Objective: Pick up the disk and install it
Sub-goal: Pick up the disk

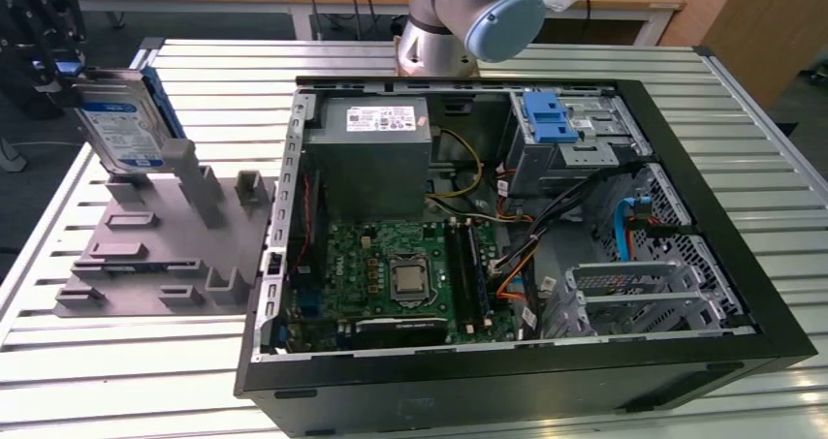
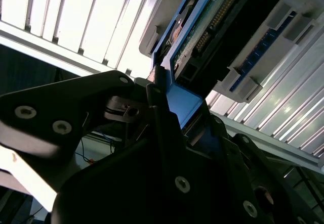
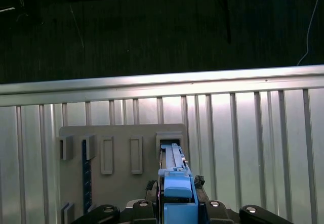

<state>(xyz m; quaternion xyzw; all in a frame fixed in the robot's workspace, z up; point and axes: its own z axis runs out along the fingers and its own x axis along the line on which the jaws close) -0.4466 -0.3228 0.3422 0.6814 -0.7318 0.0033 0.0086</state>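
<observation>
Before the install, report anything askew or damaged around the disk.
Nothing looks damaged. Only the disk leans off upright, clamped in the jaws at the grey fixture on the exterior view's left.

The disk [image 1: 119,121] is silver with a white-and-blue label, edged by a blue plastic bracket. The gripper [image 1: 62,69] is matte black. The holder block [image 1: 155,250] is plain grey, and the surface [image 1: 130,371] is pale silver in ribbed slats. The computer case [image 1: 518,395] is black. Inside it, the motherboard [image 1: 388,274] is green, the power supply [image 1: 375,158] grey with a white sticker, and the drive cage [image 1: 583,143] silver with a blue latch [image 1: 550,119]. The cables [image 1: 505,262] are orange, yellow and blue. The arm [image 1: 447,32] is grey with a light blue cap.
</observation>
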